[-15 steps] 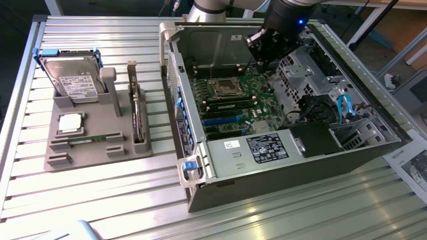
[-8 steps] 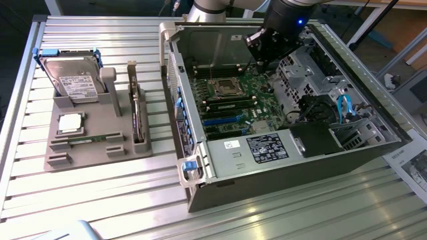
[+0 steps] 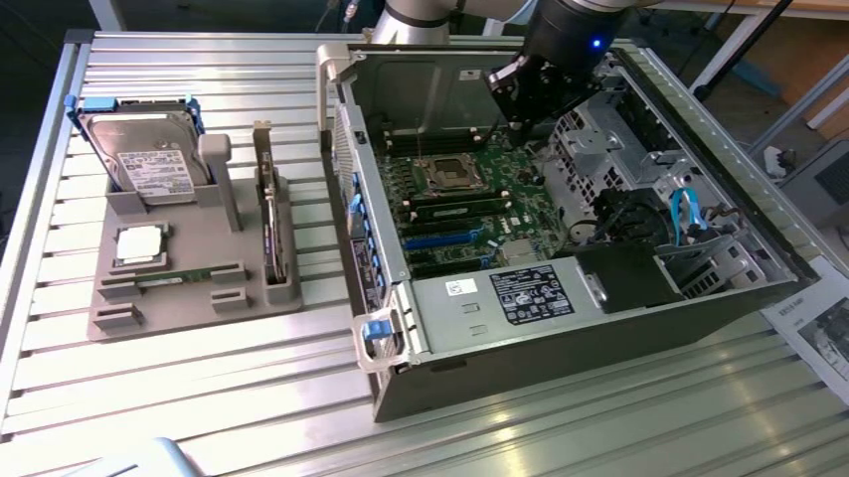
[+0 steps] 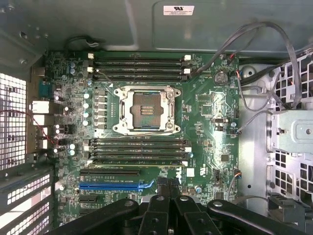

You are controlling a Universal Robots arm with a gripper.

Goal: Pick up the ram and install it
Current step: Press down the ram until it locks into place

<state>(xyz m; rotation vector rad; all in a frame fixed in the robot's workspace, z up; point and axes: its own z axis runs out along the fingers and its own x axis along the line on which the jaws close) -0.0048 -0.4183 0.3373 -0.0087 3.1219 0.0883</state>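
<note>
Green stick: the ram [image 3: 197,273] lies flat in the grey holder [image 3: 186,298], long axis across it.
Gripper [image 3: 520,124]: closed, empty, over the motherboard [image 4: 205,127], well apart toward the exterior view's right.

A ribbed metal surface [image 3: 199,397] of pale slats catches bright light in the exterior view. Beyond its far edge stand slanted metal legs [image 3: 743,45] over an orange-brown floor [image 3: 796,60]. A printed sheet [image 3: 822,333] lies at the exterior view's right.

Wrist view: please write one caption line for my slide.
Shut hand above the motherboard, near the empty processor socket and memory slots.
</note>
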